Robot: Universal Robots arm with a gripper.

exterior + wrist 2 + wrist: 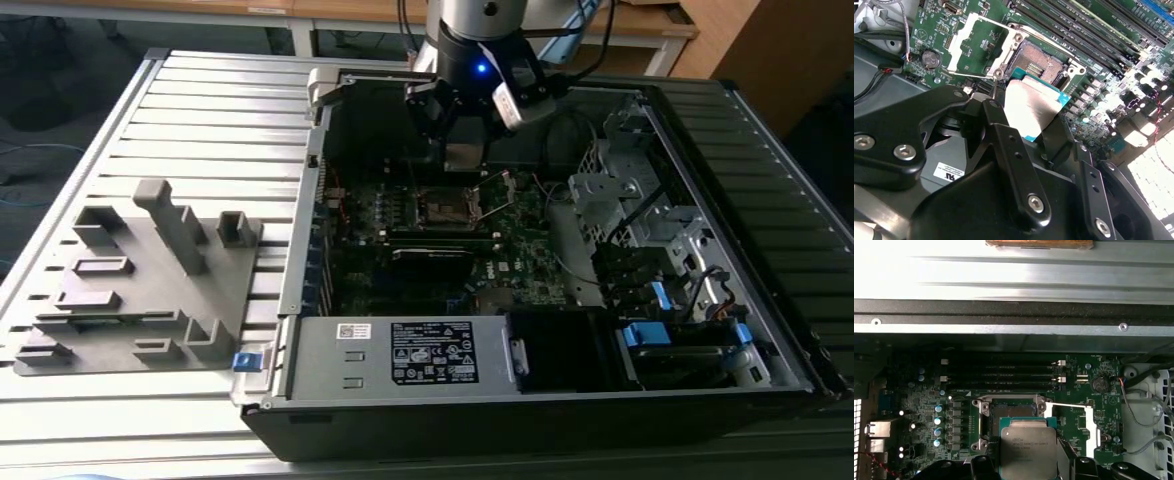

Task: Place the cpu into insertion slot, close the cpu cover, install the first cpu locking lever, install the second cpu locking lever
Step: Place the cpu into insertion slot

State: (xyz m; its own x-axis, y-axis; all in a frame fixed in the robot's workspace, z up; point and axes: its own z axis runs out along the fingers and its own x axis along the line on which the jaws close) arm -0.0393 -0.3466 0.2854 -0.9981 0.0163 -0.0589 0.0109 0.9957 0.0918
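The gripper hangs over the open computer case, its 2 fingers clamped on opposite edges of the cpu. The chip is off the board, grey metal top facing up toward the wrist.

What matters from where I stand is how the insertion slot lies from the chip. In the exterior view the slot sits at about 6 o'clock from the cpu, near it but with a clear gap of green motherboard showing between them. I judge the chip to be above the socket and a little short of it, not yet seated.

In both wrist views the chip overlaps 1 edge of the socket's silver rim and leaves most of the dark contact field bare. Being square, the cpu has no long axis; its sides look roughly parallel to the rim, though I cannot tell whether it is held quite level.

The cpu cover is swung open, lying at about 3 o'clock of the slot in the exterior view, clear of the opening.
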